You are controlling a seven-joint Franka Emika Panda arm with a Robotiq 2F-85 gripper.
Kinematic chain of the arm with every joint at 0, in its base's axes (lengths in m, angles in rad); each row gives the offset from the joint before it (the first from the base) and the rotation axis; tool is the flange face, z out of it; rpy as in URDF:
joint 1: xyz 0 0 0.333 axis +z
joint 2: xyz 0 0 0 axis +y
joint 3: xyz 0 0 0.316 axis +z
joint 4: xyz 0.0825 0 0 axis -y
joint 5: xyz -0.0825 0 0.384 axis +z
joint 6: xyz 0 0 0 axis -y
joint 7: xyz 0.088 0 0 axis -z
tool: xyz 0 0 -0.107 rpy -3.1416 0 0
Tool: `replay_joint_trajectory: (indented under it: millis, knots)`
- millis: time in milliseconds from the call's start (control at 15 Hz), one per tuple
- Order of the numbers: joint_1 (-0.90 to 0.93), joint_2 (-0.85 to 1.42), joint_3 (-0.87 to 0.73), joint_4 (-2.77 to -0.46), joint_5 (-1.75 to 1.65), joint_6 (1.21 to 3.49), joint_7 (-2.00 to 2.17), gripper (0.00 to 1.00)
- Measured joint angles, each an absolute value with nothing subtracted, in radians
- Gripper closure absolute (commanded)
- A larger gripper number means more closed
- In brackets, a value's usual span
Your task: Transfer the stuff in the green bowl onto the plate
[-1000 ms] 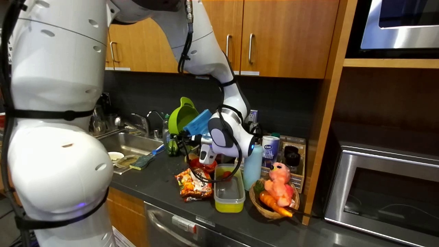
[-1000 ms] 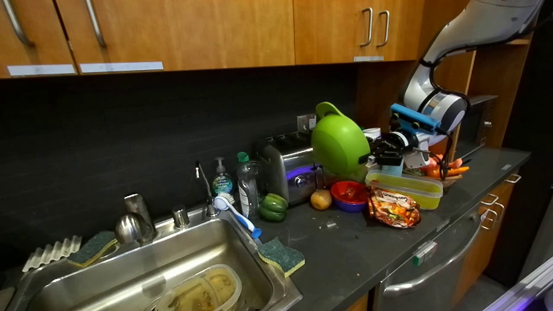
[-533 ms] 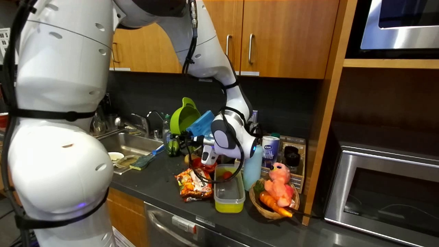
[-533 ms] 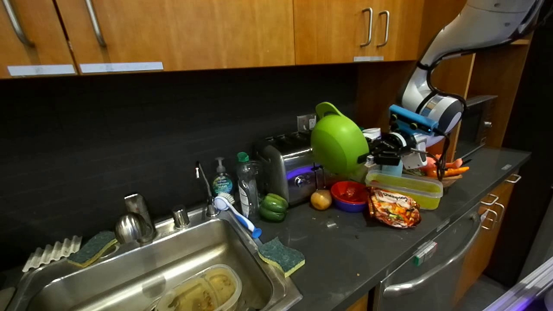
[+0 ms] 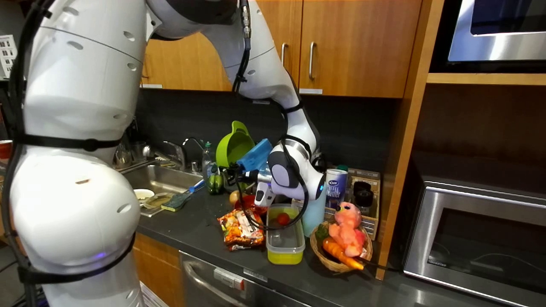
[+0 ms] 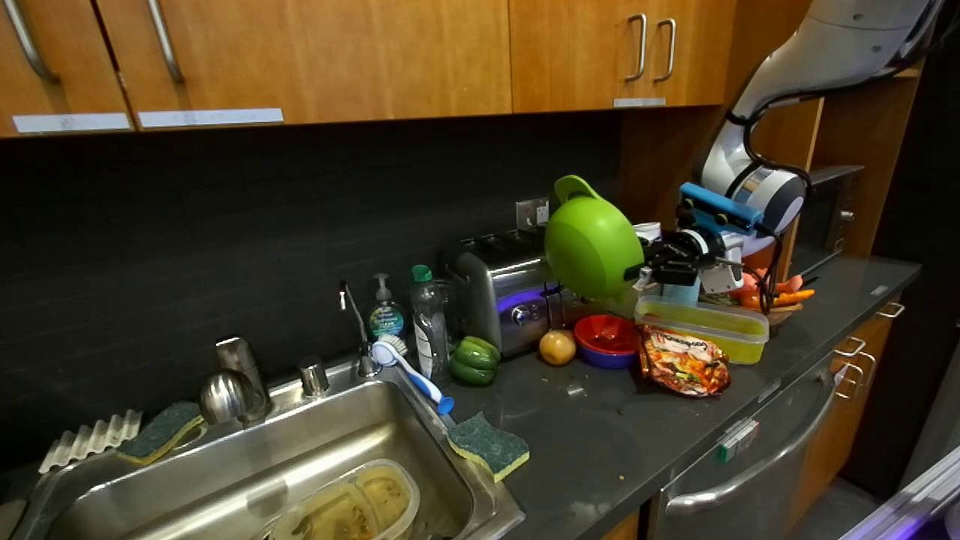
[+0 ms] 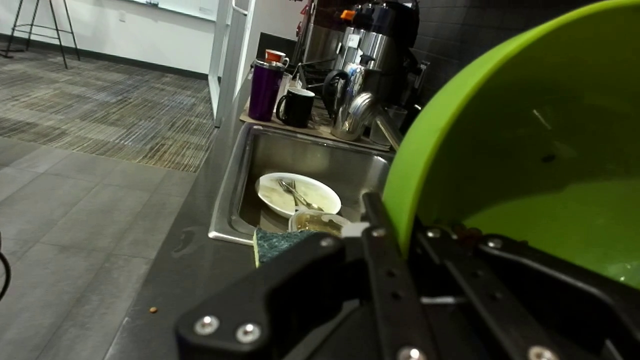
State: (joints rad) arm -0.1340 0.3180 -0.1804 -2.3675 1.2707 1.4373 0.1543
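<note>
My gripper (image 7: 399, 222) is shut on the rim of the green bowl (image 6: 592, 247). The bowl hangs above the counter, tipped steeply onto its side. Its inside (image 5: 237, 149) shows in an exterior view, its outer bottom in another. Dark red stuff (image 7: 467, 233) shows low in the bowl in the wrist view, partly hidden by a finger. Below the bowl, a red dish (image 6: 606, 334) rests on a blue one (image 6: 609, 358). Which dish is the plate I cannot tell; a white dish (image 7: 320, 195) with cutlery lies in the sink.
A toaster (image 6: 487, 289) stands behind the bowl. Around the red dish are an onion (image 6: 557, 347), a noodle packet (image 6: 686, 361) and a clear box (image 5: 285, 238) holding a round red item (image 5: 283, 219). A basket (image 5: 337, 266) and a light blue bottle (image 5: 315, 213) stand beside the box.
My gripper and the green bowl have hardly moved. The bowl remains gripped and tipped; the counter items have stayed put.
</note>
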Motion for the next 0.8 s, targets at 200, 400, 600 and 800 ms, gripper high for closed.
replay_joint_trajectory:
  millis: [200, 400, 600, 800]
  knots:
    - [-0.142, 0.332, -0.183, -2.357, 1.271, 1.408, 0.147, 0.98]
    - [-0.143, 0.344, -0.183, -2.345, 1.271, 1.390, 0.144, 0.98]
    - [-0.143, 0.352, -0.183, -2.336, 1.271, 1.381, 0.144, 0.98]
    - [-0.143, 0.359, -0.183, -2.327, 1.271, 1.369, 0.143, 0.98]
